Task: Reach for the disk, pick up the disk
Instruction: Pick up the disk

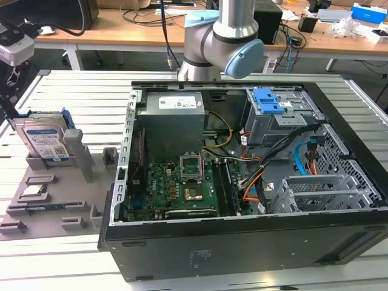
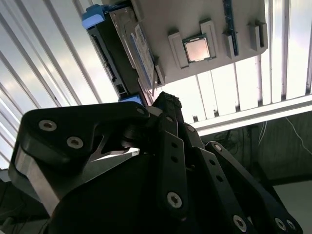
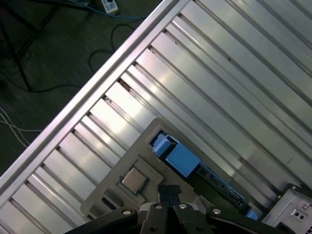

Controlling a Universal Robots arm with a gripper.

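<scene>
The disk [image 1: 45, 138] is a silver hard drive with a white-and-blue label and blue side rails. It stands on edge in a slot of the grey holder plate [image 1: 73, 194], at the exterior view's left. My gripper [image 1: 10, 104] hangs just above and to the left of it, without touching it. In the second wrist view the black fingers [image 2: 165, 109] point at the disk [image 2: 124, 58], stopping short of its lower blue rail. The first wrist view has the fingertips [image 3: 168, 194] pressed together, empty, beside the disk's blue rail [image 3: 181, 159].
An open computer case [image 1: 242, 182] with motherboard, cables and a blue-latched drive cage covers the middle and right of the slotted aluminium table [image 1: 60, 85]. A small square chip [image 2: 197, 48] sits in the holder plate near the disk. The table edge [image 3: 83, 97] and floor cables lie beyond.
</scene>
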